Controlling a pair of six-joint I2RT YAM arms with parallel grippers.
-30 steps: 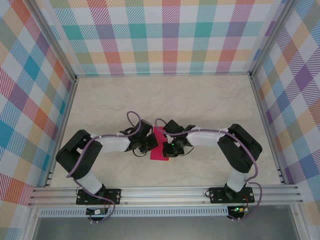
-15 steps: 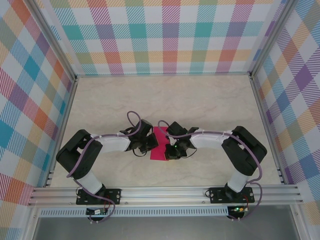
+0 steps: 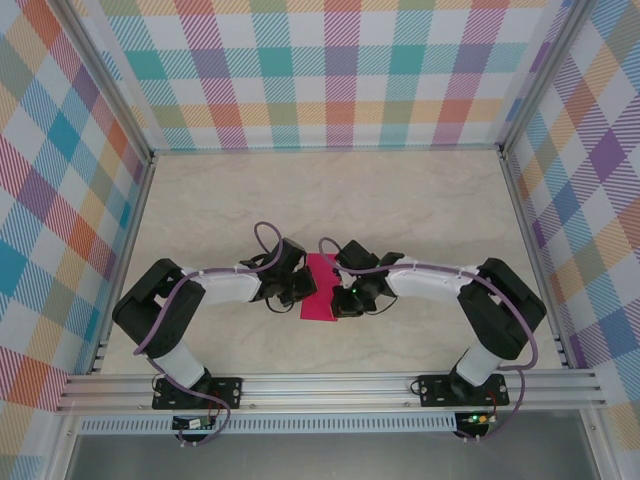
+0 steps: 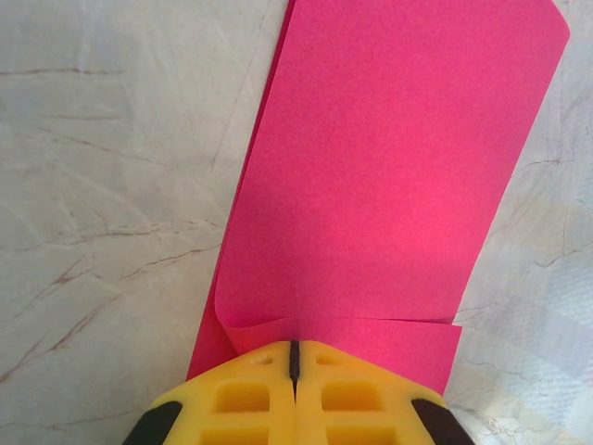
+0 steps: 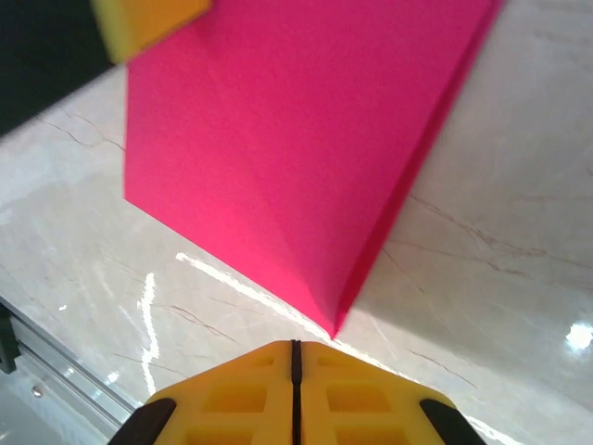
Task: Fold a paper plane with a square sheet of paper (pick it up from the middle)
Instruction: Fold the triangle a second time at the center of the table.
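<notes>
Marble table [image 3: 420, 200], mid-frame: pink paper [image 4: 389, 167] touches my left end effector [image 4: 295, 348], nears my right end effector [image 5: 295, 348]; both pressed together.

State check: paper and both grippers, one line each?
square sheet of paper: folded into a layered strip, lying on the table, small curl at the edge by the left gripper; not yet a plane.
left gripper: shut, tips at the paper's edge; pinching or pressing, cannot tell.
right gripper: shut, tips by a corner of the paper, holding nothing.
</notes>
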